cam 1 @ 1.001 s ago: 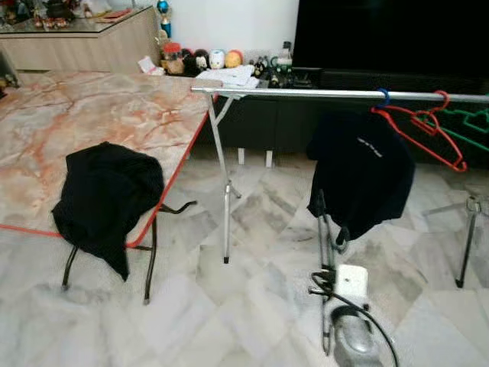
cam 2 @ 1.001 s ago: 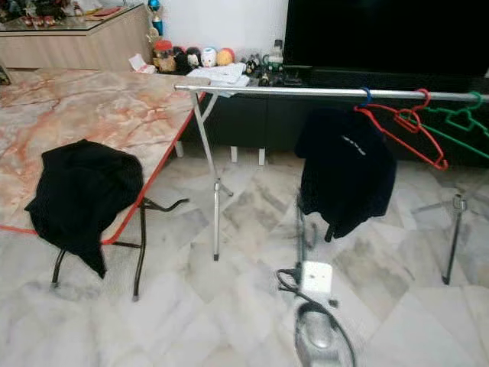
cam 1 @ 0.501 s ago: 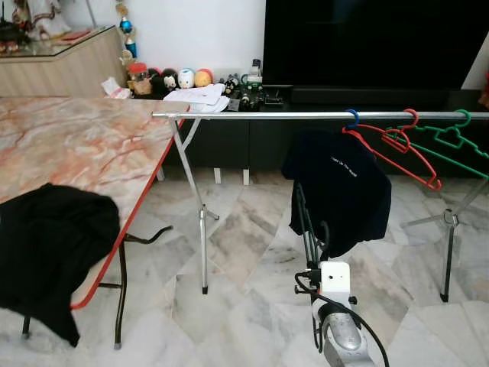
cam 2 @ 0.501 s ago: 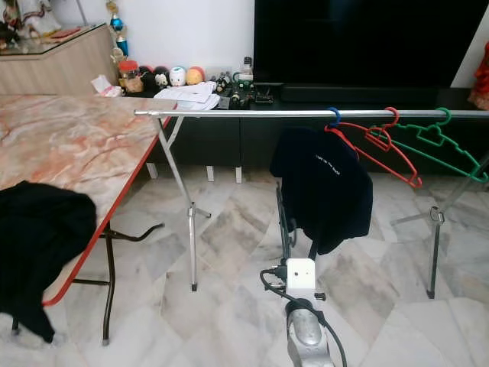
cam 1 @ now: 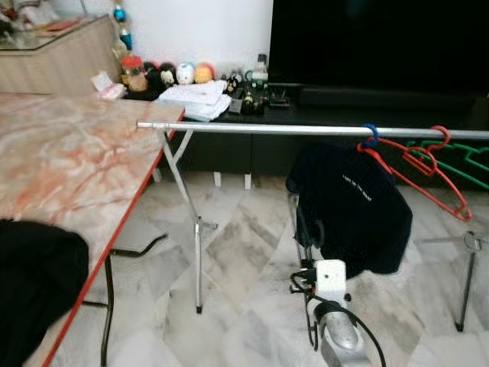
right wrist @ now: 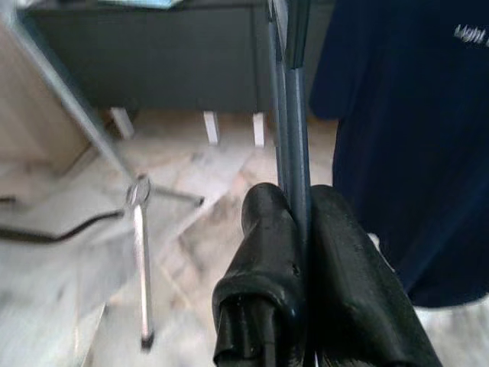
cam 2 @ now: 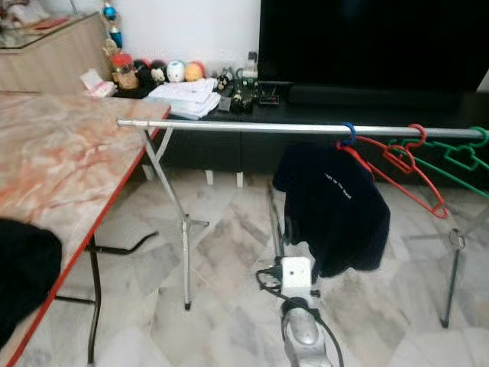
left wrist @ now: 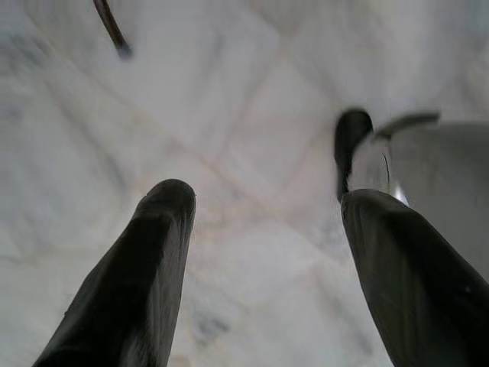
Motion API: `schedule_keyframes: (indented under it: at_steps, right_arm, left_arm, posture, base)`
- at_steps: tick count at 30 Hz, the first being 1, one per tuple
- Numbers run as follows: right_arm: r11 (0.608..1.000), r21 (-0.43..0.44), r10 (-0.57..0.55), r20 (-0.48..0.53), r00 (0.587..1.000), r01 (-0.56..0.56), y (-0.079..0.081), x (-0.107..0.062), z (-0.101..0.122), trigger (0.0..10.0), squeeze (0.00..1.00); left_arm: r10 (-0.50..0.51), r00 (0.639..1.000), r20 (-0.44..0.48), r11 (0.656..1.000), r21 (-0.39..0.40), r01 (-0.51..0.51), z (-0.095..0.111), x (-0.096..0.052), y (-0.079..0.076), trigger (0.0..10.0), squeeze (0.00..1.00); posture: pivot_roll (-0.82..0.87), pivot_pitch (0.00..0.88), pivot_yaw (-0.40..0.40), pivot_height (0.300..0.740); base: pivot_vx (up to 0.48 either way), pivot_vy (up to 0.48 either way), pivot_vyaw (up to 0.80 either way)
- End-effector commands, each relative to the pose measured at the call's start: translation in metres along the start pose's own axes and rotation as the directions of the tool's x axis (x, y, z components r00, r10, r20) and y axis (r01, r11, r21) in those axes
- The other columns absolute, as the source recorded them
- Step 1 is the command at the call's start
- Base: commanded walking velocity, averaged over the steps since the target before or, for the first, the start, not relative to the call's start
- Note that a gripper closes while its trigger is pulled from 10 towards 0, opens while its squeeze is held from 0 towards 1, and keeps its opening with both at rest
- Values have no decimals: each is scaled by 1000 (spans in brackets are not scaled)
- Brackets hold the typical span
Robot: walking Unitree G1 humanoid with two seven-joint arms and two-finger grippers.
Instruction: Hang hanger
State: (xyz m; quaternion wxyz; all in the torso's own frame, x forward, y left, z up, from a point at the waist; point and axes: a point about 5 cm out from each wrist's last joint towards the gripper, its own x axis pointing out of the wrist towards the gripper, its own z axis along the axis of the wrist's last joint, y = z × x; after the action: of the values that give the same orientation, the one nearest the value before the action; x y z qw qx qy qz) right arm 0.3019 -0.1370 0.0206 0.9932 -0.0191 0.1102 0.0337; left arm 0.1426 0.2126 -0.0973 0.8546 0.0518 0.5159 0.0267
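My right gripper point(right wrist: 298, 205) is shut on a thin blue-grey hanger point(right wrist: 294, 92), held upright just in front of a dark navy T-shirt point(cam 1: 351, 206). From the head, the hanger point(cam 1: 299, 222) rises from my right gripper point(cam 1: 309, 252), low and below the silver rail point(cam 1: 267, 128). The T-shirt hangs from the rail by a blue hook point(cam 1: 370, 136). A red hanger point(cam 1: 428, 164) and a green hanger point(cam 1: 470, 157) hang further right. My left gripper point(left wrist: 263, 199) hangs open over the marble floor with nothing between its fingers.
A marble-topped table with a red edge point(cam 1: 69, 168) stands at the left, a black garment point(cam 1: 34, 283) on its near corner. The rail's folding legs point(cam 1: 197, 252) stand beside it. Behind the rail is a dark cabinet point(cam 1: 229, 149) with toys and a black screen point(cam 1: 382, 38).
The whole picture has shifted, so the camera has moved; the rail now looks nearer and the table lies further left. My right gripper still holds the hanger before the T-shirt.
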Motion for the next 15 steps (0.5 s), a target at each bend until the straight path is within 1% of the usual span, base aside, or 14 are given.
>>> schedule_keyframes:
  at_steps: [1, 6, 12, 13, 15]
  right_arm:
    - [999, 7, -34, -8, 999, 34, -10, -1, -2, 10000, 0]
    - [999, 22, -44, -14, 999, 44, -12, -1, -2, 10000, 0]
    - [999, 25, -37, -14, 999, 37, -10, 1, 0, 10000, 0]
    - [999, 25, -38, -13, 999, 39, -10, 1, 0, 10000, 0]
    - [998, 34, -57, -7, 998, 57, -11, 2, 1, 10000, 0]
  left_arm:
    - [-8, 1000, -29, 1000, 19, 8, -8, -1, -2, 10000, 0]
    - [-7, 1000, -31, 1000, 22, 7, -8, -1, -2, 10000, 0]
    - [-9, 1000, -29, 1000, 26, 9, -7, -1, -2, 10000, 0]
    - [-9, 1000, -27, 1000, 25, 10, -7, -1, -2, 10000, 0]
    - [-19, 999, -32, 999, 35, 20, -8, -1, -3, 10000, 0]
  posture:
    - [38, 68, 49, 740]
    - [39, 68, 52, 740]
    - [41, 68, 53, 740]
    - [42, 68, 55, 740]
    - [42, 67, 54, 740]
  base:
    - [480, 0, 0]
    - [480, 0, 0]
    - [480, 0, 0]
    - [274, 0, 0]
    - [0, 0, 0]
